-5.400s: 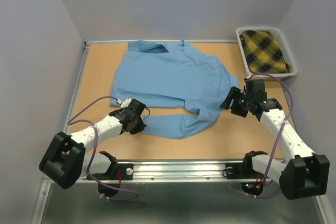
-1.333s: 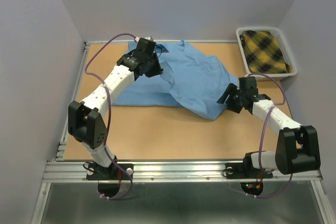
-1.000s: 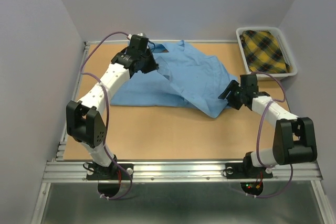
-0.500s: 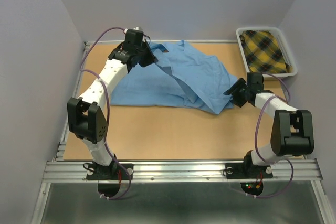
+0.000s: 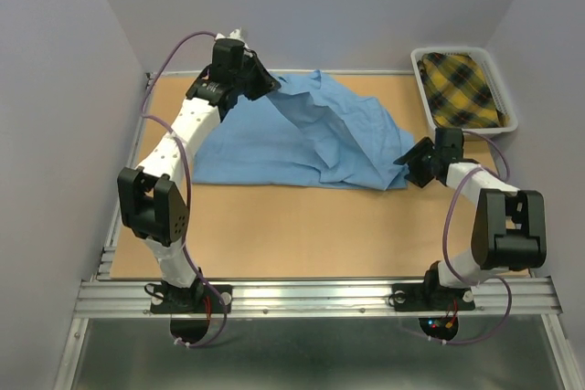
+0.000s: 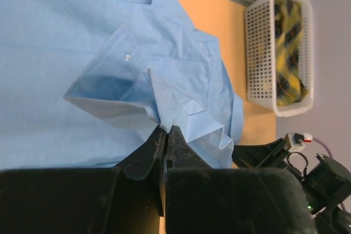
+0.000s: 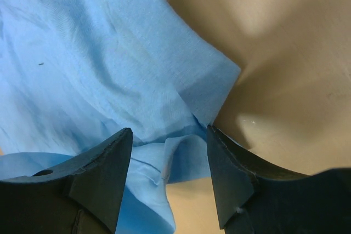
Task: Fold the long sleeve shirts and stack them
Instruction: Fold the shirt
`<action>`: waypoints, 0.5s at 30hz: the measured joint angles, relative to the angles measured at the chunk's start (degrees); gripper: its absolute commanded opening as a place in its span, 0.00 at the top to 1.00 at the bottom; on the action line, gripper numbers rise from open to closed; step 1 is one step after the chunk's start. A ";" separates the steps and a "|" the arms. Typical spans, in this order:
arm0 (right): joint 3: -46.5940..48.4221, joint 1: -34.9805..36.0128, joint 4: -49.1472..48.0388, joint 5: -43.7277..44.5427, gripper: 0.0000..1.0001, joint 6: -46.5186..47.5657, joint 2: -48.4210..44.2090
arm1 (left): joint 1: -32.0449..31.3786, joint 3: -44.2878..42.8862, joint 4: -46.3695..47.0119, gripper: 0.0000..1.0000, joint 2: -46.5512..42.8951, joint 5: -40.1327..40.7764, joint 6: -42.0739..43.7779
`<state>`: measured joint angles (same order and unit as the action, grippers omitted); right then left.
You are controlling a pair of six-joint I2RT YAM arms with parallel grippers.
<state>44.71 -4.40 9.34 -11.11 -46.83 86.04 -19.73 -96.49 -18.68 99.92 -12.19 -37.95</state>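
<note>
While the left tool (image 5: 263,87) is clamped on a fold of the one light blue long sleeve shirt (image 5: 302,139) on the desk (image 5: 320,226), the right tool (image 5: 409,163) gapes astride its edge; one white mesh basket (image 5: 508,121) holds one yellow plaid cloth (image 5: 462,89)

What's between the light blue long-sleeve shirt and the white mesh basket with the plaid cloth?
Only bare tan tabletop separates the light blue shirt from the white mesh basket; the top view shows it.
</note>
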 measured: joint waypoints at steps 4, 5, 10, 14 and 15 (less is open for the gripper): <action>-0.20 -0.28 0.04 -0.02 0.38 -0.09 -0.44 | 0.26 -0.72 4.48 1.00 0.15 -2.40 0.44; -0.20 -0.33 0.09 -0.04 0.38 0.28 -1.11 | 0.24 -1.40 5.44 1.00 0.48 -2.95 0.90; -0.20 -0.42 0.48 -0.79 0.38 3.02 -7.72 | -0.17 -6.88 9.97 1.00 3.96 -5.18 4.96; -0.17 -0.42 0.48 -3.87 0.38 6.49 -12.90 | -0.98 -9.86 12.31 1.00 6.67 -6.38 9.14; -0.17 -0.42 0.48 -4.61 0.38 7.39 -13.73 | -1.29 -10.49 13.00 1.00 7.37 -6.71 10.45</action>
<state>44.53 -4.82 9.82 -15.73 -39.44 72.31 -21.02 -106.98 -5.67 107.28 -18.90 -27.51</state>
